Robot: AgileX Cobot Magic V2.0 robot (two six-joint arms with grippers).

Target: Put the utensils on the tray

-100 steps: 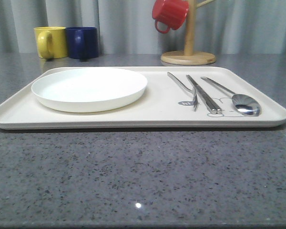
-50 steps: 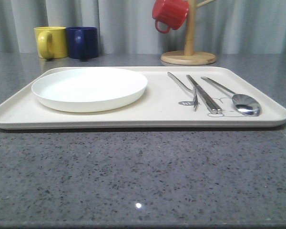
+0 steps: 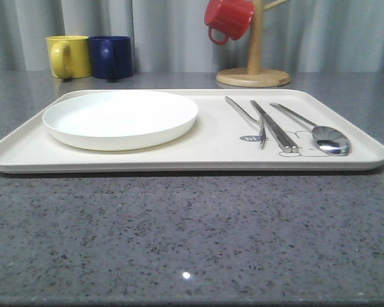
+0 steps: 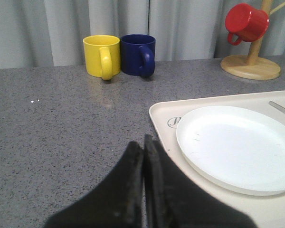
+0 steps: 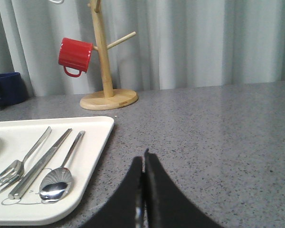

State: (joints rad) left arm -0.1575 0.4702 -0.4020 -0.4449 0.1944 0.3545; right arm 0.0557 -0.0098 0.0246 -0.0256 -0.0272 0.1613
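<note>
The cream tray [image 3: 198,160] lies across the table. On its right part rest a silver fork [image 3: 248,118], a pair of chopsticks [image 3: 272,125] and a spoon [image 3: 320,133], side by side. The right wrist view has the same fork [image 5: 20,166], chopsticks [image 5: 42,162] and spoon [image 5: 59,178] on the tray [image 5: 92,142]. My right gripper [image 5: 143,161] is shut and empty, over bare table to the tray's right. My left gripper [image 4: 144,145] is shut and empty, beside the tray [image 4: 159,116] at its left edge.
A white plate [image 3: 120,118] fills the tray's left half. Behind the tray stand a yellow mug [image 3: 68,56] and a blue mug [image 3: 110,57]. A red mug [image 3: 228,19] hangs on the wooden mug stand [image 3: 253,75] at the back right.
</note>
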